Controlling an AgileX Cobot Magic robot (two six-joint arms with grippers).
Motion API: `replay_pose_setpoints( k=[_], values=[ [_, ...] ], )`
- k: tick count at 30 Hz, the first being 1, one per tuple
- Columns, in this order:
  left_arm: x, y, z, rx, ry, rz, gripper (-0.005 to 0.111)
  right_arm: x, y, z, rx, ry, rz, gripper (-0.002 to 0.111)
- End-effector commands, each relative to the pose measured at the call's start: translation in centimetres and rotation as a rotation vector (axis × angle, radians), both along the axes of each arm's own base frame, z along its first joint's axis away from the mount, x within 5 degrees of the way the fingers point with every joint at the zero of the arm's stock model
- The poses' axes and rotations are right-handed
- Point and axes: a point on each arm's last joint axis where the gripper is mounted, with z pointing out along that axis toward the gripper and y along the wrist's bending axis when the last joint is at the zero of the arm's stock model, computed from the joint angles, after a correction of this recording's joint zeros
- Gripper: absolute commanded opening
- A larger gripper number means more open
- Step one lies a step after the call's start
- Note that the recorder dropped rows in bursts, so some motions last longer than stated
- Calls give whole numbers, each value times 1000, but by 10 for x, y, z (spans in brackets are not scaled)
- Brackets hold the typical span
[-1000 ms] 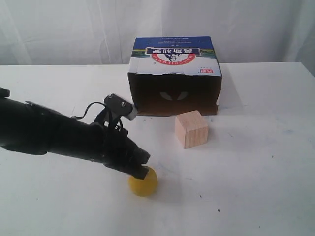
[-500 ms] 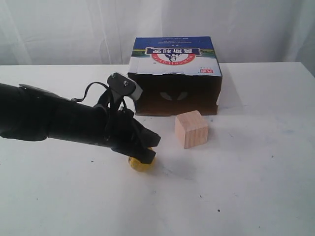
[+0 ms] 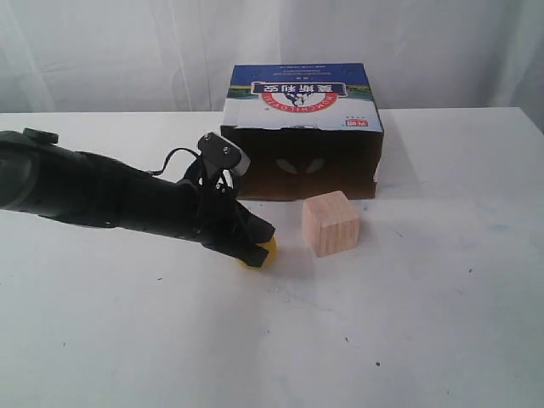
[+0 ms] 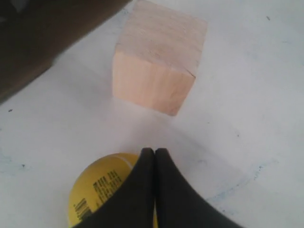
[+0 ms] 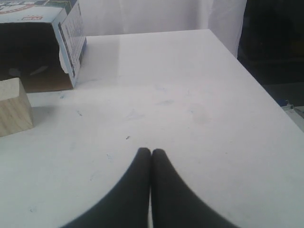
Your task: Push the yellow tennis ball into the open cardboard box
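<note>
Open cardboard box (image 3: 302, 127) and the wooden cube (image 3: 331, 223) in front of it sit put. The yellow tennis ball (image 3: 266, 252) is way nearer the box mouth than a second ago, still outside. Left claw (image 4: 154, 154), pinched closed and gripping nothing, leans on it. Push is working.

**Q:** Where is the yellow tennis ball (image 3: 265, 252)?

**A:** On the white desk (image 3: 425, 323), near side of the open cardboard box (image 3: 302, 127), off the left part of its opening and apart from it. Only a mustard-yellow sliver shows beside the left end effector (image 3: 255, 248). The left wrist view catches small dark print on its smooth skin.

**Q:** And the box?

**A:** Far middle of the desk, lying flat. Blue-and-white top, red logo, Chinese characters. Its dark brown open side faces near.
</note>
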Motion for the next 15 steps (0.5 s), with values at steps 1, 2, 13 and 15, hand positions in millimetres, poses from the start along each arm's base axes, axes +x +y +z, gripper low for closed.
replay_pose_setpoints(
  k=[1,2,13,15],
  values=[
    [15,-2,7,5,-72,3,0,0,-1,0,-12,-11,-9,0],
    [18,-3,11,2,-92,0,0,0,-1,0,-12,-11,-9,0],
    [42,0,77,-106,-229,86,0,0,-1,0,-12,-11,-9,0],
    [40,12,84,-134,-195,143,0,0,-1,0,-12,-11,-9,0]
  ],
)
